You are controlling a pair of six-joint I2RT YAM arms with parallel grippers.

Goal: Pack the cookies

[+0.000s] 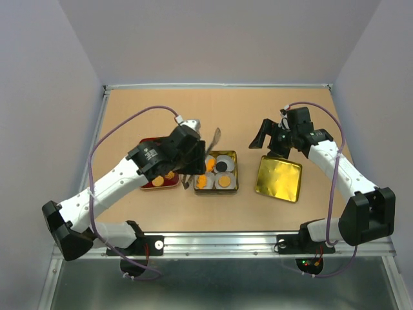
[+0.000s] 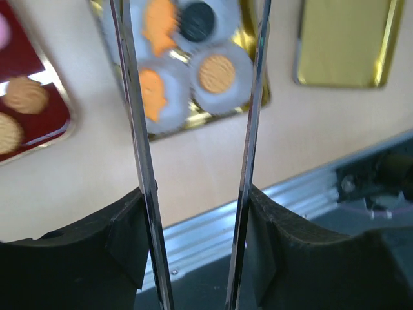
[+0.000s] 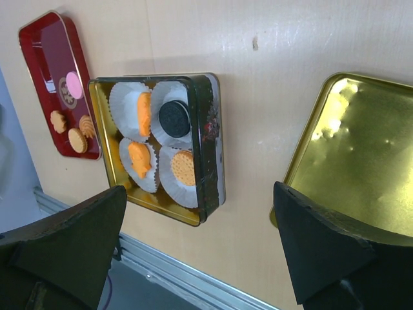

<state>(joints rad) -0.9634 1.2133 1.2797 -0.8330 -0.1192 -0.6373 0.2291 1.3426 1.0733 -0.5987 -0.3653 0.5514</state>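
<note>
An open tin [image 1: 233, 173] holds four white paper cups, each with a cookie: three orange cookies [image 3: 140, 160] and one dark cookie [image 3: 172, 118]. More cookies lie on a red tray [image 1: 147, 185]: one pink cookie [image 3: 75, 84] and three orange cookies [image 3: 79, 139]. My left gripper [image 1: 192, 154] is part open around metal tongs [image 2: 132, 110]. The tong arms stand apart and empty above the tin [image 2: 258, 97]. My right gripper [image 1: 268, 139] is open and empty, above the table between the tin [image 3: 210, 142] and a gold lid [image 3: 361, 168].
The gold lid [image 1: 279, 178] lies inside up to the right of the tin. The red tray [image 2: 39, 123] lies to the tin's left, partly under my left arm. A metal rail [image 1: 226, 240] runs along the near table edge.
</note>
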